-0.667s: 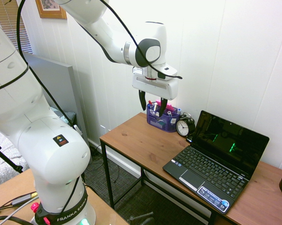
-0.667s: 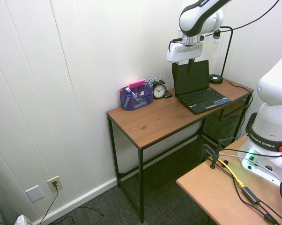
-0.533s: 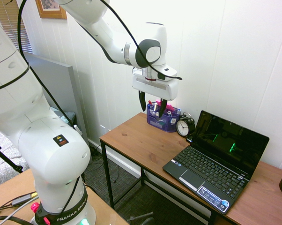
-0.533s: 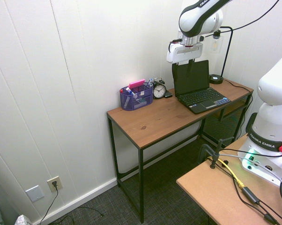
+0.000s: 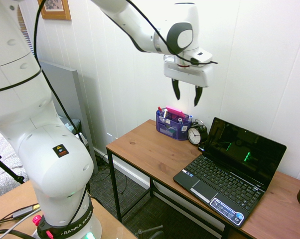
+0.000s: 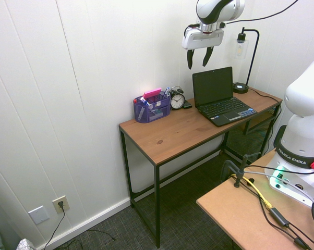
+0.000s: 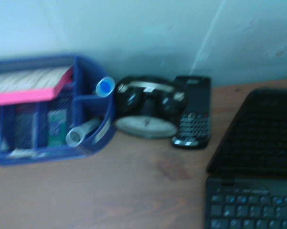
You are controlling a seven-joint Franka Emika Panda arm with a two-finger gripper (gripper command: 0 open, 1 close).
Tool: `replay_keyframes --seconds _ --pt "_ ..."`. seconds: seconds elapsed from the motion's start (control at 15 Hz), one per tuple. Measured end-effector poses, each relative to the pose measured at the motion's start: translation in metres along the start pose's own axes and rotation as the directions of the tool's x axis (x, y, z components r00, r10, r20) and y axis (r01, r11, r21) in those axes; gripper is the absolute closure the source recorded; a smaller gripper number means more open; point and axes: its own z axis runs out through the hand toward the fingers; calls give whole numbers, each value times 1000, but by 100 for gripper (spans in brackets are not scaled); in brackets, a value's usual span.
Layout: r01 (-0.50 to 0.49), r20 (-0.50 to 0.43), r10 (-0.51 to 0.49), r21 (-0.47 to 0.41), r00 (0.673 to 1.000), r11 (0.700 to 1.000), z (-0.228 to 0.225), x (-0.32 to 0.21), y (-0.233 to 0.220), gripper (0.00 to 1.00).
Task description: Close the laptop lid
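above alarm clock (image 5: 194, 135), hand (image 5: 187, 93) spread wide, empty. laptop lid (image 5: 245, 152) upright beside clock, at desk (image 5: 140, 148) back. best: get behind lid's top edge, press forward gently, then down.

One laptop (image 5: 225, 174), one clock (image 5: 197, 133), one phone (image 7: 193, 112), one lamp (image 6: 251, 60)

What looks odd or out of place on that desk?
Nothing stands out: the laptop sits open, the alarm clock stands upright, and the purple mesh organizer is upright too, with no spill or damage visible.
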Motion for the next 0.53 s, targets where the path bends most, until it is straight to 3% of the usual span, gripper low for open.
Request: replay_keyframes --seconds 0.27,0.53 --pt "-108 -64 108 10 992 994 20 86 7 0" --pt "-187 -94 185 -5 978 982 37 138 23 0"
